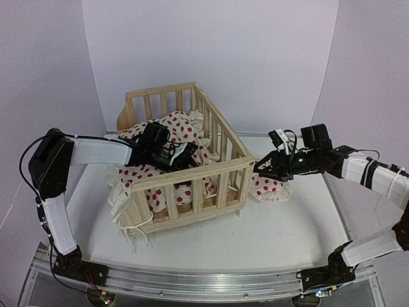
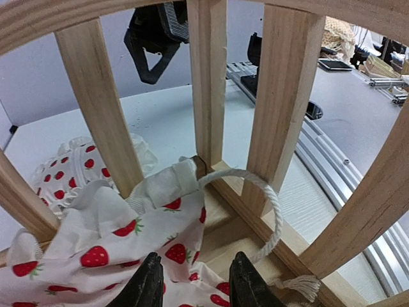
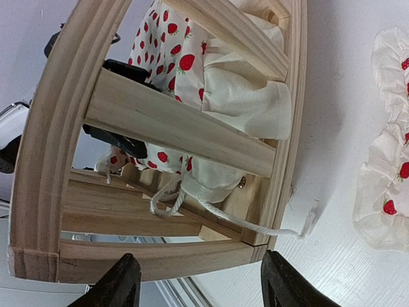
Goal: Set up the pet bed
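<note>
The pet bed, a light pine slatted frame, stands mid-table with its strawberry-print ruffled cushion bunched inside. My left gripper reaches into the bed. In the left wrist view this gripper is open, its tips a little apart just over the cushion near a front slat. A white tie string loops beside that slat. My right gripper is at the bed's front right corner. In its own view it stands wide open, straddling the corner of the rail.
A small strawberry-print pillow lies on the white table right of the bed, under my right arm, and shows in the right wrist view. Another tie string trails out past the frame's corner onto the table. A metal rail runs along the near edge.
</note>
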`<move>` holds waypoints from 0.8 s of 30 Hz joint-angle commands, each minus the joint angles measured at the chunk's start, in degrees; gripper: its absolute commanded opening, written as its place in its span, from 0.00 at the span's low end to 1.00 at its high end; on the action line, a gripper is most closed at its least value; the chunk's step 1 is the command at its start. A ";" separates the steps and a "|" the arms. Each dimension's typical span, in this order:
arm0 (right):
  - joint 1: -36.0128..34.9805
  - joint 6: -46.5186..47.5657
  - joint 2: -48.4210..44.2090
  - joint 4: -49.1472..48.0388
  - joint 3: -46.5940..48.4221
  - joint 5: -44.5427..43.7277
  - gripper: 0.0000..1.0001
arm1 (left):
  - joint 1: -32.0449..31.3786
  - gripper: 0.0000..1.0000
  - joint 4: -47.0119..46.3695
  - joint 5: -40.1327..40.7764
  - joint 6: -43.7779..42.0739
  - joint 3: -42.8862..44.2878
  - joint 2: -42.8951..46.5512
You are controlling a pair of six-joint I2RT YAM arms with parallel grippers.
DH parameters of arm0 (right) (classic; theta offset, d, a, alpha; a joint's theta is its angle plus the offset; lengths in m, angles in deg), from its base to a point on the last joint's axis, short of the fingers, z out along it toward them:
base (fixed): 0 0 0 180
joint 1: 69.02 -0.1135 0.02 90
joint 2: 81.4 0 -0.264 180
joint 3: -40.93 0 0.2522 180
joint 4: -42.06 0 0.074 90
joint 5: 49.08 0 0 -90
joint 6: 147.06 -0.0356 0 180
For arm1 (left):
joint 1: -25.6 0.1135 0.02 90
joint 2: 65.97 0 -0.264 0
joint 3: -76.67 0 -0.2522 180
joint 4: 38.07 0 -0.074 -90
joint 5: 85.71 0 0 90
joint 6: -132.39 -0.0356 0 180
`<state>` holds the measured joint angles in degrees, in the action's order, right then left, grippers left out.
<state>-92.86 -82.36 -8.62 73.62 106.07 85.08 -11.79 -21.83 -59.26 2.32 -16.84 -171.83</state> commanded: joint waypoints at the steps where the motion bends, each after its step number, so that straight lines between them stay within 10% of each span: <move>1: -0.25 0.61 -0.43 -0.58 2.90 0.23 0.65 | -1.73 0.33 2.35 -5.98 -4.09 1.64 -0.84; 18: -2.21 -0.54 -0.97 -0.75 4.23 -0.12 0.63 | -5.31 0.12 7.18 -3.52 -7.80 4.35 -4.80; 24: -2.54 -0.44 -1.14 -0.80 4.27 -0.45 0.62 | -5.33 0.32 9.00 -3.08 -9.17 3.26 -3.24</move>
<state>-94.58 -82.82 -8.62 74.43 107.60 84.56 -17.12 -14.29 -62.49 -4.94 -15.07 -176.16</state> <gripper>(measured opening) 0.625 0.282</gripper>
